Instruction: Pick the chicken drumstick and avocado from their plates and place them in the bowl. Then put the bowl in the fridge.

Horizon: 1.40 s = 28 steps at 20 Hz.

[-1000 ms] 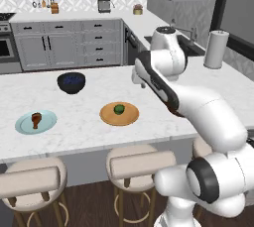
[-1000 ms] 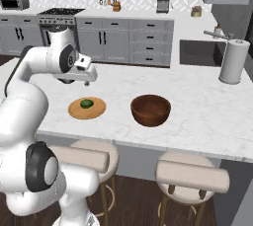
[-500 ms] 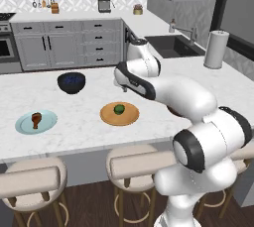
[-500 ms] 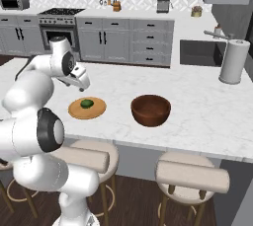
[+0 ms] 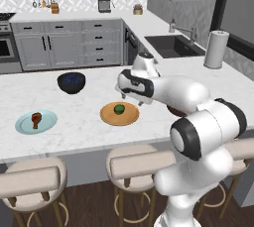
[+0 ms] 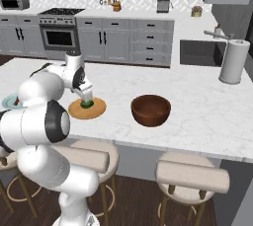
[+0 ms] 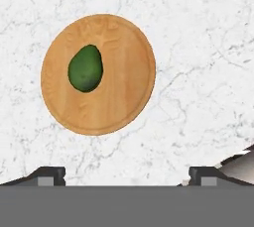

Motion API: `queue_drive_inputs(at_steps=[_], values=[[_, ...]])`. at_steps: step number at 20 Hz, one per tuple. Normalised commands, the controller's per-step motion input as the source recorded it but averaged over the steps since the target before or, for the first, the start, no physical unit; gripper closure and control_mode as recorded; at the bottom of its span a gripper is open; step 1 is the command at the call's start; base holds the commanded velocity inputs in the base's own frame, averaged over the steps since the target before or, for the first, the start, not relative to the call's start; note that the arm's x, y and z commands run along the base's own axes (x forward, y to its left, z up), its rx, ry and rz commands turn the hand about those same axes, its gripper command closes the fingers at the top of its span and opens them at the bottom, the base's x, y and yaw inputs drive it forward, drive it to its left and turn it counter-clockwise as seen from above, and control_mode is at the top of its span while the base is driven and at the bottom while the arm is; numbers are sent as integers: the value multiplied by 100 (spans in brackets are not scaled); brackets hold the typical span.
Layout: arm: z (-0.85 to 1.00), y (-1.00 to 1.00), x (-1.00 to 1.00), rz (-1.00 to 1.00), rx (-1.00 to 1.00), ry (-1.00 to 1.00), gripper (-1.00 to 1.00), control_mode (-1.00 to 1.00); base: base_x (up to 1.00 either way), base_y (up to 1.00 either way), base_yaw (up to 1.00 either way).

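Two spread fingers hang empty above the avocado on its wooden plate.

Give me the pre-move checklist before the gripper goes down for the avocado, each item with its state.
1. Small dark-green avocado lies on the round tan-orange wooden plate, nothing on top of it: ok.
2. Gripper open, its two dark fingertips spread wide and empty: ok.
3. Gripper centred over the avocado: not ok; in the hand view the fruit sits left of the midline between the fingertips.
4. Gripper above the plate, not touching it: ok, as the right base view suggests.
5. Deep reddish-brown wooden bowl upright and empty on the white marble counter, beside the plate: ok.
6. Small reddish-brown chicken drumstick on the pale blue plate, not yet moved: ok.
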Motion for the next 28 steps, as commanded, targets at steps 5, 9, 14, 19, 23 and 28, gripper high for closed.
queue_drive_inputs(at_steps=[5, 9, 14, 19, 23, 28], values=[[-39, 21, 30, 0, 0, 0, -100, -100, 0, 0, 0], [-44, 13, 47, 0, -2, 0, -100, -100, 0, 0, 0], [-41, 10, 47, 0, -2, 0, -100, -100, 0, 0, 0], [-34, 0, 42, 0, -3, 0, -100, -100, 0, 0, 0], [-18, 0, 51, -2, 0, 0, -100, -100, 0, 0, 0], [-22, 0, 36, 0, 0, 0, -100, -100, 0, 0, 0]])
